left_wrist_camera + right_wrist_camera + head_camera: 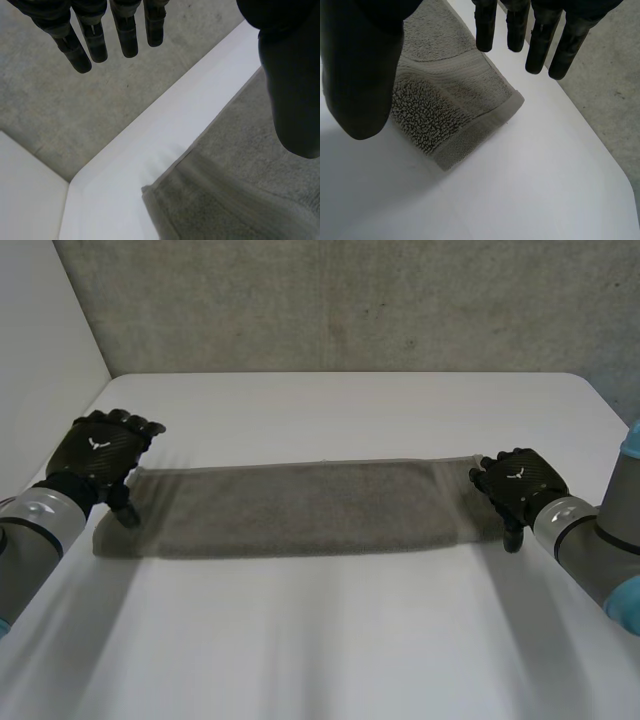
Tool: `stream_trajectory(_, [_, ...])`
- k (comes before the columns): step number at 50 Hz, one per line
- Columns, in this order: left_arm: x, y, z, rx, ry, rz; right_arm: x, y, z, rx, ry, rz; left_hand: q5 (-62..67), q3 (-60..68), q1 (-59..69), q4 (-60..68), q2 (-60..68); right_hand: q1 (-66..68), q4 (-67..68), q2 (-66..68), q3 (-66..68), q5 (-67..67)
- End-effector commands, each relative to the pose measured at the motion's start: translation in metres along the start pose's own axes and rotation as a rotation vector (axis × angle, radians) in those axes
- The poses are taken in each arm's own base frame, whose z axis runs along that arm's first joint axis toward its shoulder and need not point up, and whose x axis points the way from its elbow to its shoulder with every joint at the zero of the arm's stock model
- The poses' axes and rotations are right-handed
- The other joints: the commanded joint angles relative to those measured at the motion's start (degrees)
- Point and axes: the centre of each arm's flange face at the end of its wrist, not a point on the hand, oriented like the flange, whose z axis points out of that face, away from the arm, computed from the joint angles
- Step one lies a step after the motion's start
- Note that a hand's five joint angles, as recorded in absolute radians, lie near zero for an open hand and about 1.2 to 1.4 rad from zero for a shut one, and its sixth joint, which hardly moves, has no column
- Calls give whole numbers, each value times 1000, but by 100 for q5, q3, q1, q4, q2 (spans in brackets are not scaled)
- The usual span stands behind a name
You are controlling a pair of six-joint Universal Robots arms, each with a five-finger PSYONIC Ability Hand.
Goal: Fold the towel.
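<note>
A grey towel point(290, 508) lies folded into a long strip across the middle of the white table point(330, 630). My left hand point(98, 454) hovers over the strip's left end with its fingers point(85, 42) straight and apart from the thumb point(292, 85), holding nothing; the towel's end point(235, 200) lies flat below it. My right hand point(515, 483) is at the right end, fingers point(542, 37) straight and spread from the thumb point(360, 75), nothing between them. The towel's right end corner point(470, 115) lies flat on the table under that hand.
A concrete wall point(340, 300) stands behind the table's far edge. To the left stands a white side wall point(40, 350). The concrete floor point(615, 85) shows past the table's right edge. Bare table lies in front of the towel.
</note>
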Motion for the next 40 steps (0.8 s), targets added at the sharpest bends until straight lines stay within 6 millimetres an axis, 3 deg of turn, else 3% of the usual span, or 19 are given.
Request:
stream_trajectory(1, [-4, 9, -1, -31, -12, -14, 1, 0, 8, 44, 30, 1, -1225, -314, -455, -406, -382, 688, 759, 752, 728, 635])
stream_trajectory(9, [5, 14, -6, -36, 9, -21, -6, 9, 19, 44, 23, -3, -1242, -330, -471, -423, -399, 1597, 1668, 1661, 1637, 1545])
stream_trajectory(18, [9, 19, -7, -12, -3, -12, -14, 25, 33, -5, 4, -1, -1242, -330, -471, -423, -399, 1682, 1753, 1746, 1722, 1630])
stream_trajectory(19, [9, 19, -7, -14, -2, -12, -15, 28, 35, -12, 1, -2, -1242, -330, -471, -423, -399, 2432, 2502, 2496, 2471, 2379])
stream_trajectory(20, [10, 20, -7, -16, -1, -13, -13, 28, 36, -14, 9, -2, -1242, -330, -471, -423, -399, 4387, 4458, 4452, 4427, 4335])
stream_trajectory(21, [10, 20, -7, -16, -1, -13, -13, 28, 36, -14, 9, -2, -1242, -330, -471, -423, -399, 4407, 4478, 4471, 4447, 4355])
stream_trajectory(22, [10, 20, -7, -16, -1, -13, -9, 28, 37, -17, 27, 0, -1242, -330, -471, -423, -399, 6333, 6404, 6397, 6373, 6281])
stream_trajectory(24, [9, 20, -7, -17, -2, -14, 2, 28, 37, -30, 70, 0, -1242, -330, -471, -423, -399, 6352, 6423, 6417, 6392, 6300])
stream_trajectory(26, [9, 20, -7, -16, -3, -13, 31, 24, 33, -70, 197, -36, -1242, -330, -471, -423, -399, 6352, 6423, 6417, 6392, 6300])
stream_trajectory(29, [8, 18, -7, -10, -8, -11, 47, 18, 27, -79, 262, -96, -1242, -330, -471, -423, -399, 6352, 6423, 6417, 6392, 6300])
stream_trajectory(31, [5, 11, -8, 10, -19, -4, 79, 21, 20, -144, 363, -263, -1259, -347, -488, -440, -416, 6352, 6423, 6417, 6392, 6300])
stream_trajectory(32, [5, 11, -8, 10, -20, -4, 79, 21, 20, -145, 364, -264, -1259, -347, -488, -440, -416, 6352, 6423, 6417, 6392, 6300])
stream_trajectory(34, [-1, -3, -11, 52, -42, 11, 106, 33, 17, -221, 410, -396, -1276, -364, -505, -456, -433, 6352, 6423, 6417, 6392, 6300])
stream_trajectory(40, [-8, -19, -13, 104, -64, 19, 121, 20, 20, -216, 470, -480, -1309, -398, -539, -490, -466, 6352, 6423, 6417, 6392, 6300])
